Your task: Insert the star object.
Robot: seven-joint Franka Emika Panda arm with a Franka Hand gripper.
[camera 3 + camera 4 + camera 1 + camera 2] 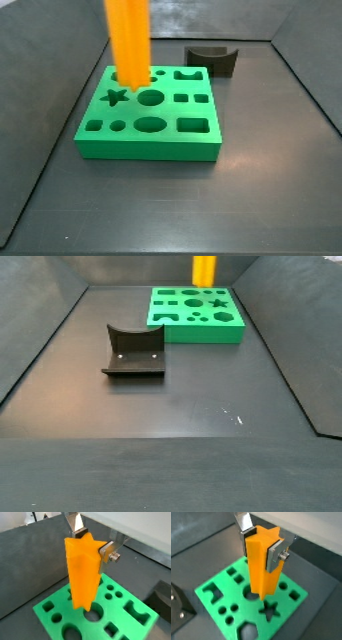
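In a side view, the tall, bright orange, ridged star-section plastic peg (128, 40) hangs upright over the rear left part of the green plastic block with shaped cut-outs (150, 138), its lower end close above the top face, just to the right of the star-shaped hole (116, 97); contact cannot be confirmed. To the right stands the dark grey curved block (211, 58), well apart. In both wrist views the gripper (262, 546) holds the peg near its upper end, silver plates clamped flat against opposite sides. Judgement: the peg appears rigid, light and smooth, so a slip or twist under side load is possible; the high grip leaves the lower length free for insertion.
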